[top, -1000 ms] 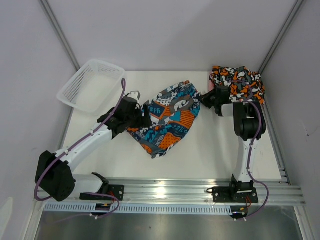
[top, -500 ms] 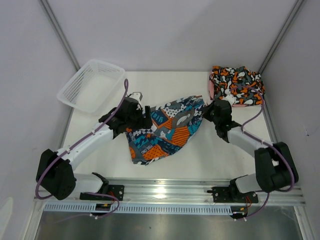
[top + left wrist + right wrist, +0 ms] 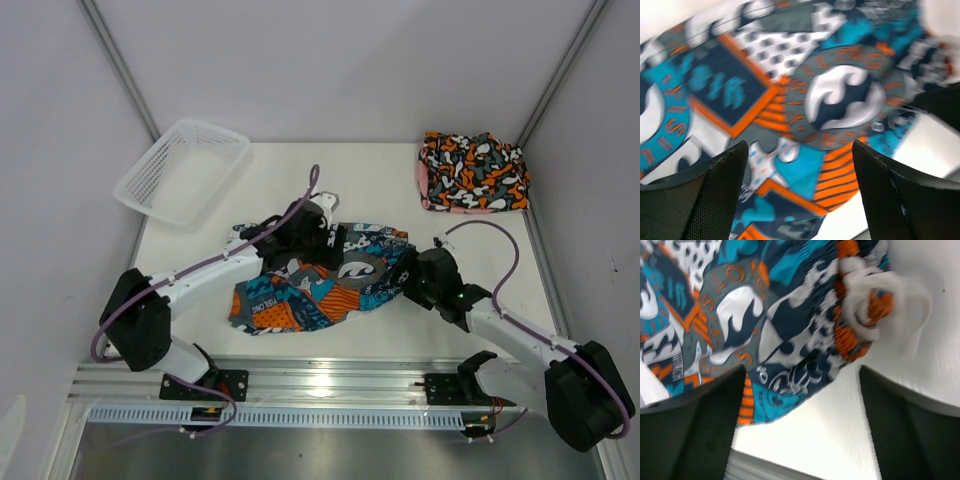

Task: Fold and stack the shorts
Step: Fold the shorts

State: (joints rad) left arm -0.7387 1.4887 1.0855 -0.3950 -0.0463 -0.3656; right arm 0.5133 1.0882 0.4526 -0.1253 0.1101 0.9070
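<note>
A: Left fingers [image 3: 720,185]?
B: Spread, over the far side of the teal shorts [image 3: 320,280]; pinching nothing.
A: Right fingers [image 3: 905,425]?
B: Spread, at its right end.
A: Lie?
B: Soft printed cloth, rumpled; long axis left-right, mid-table [image 3: 400,200].
A: Others?
B: Black shorts [image 3: 475,170] folded atop pink shorts [image 3: 425,190], far right corner.

Basket [image 3: 182,170] blocks far-left corner; shorts stack [image 3: 472,172] far right; bare table [image 3: 340,175] between.
</note>
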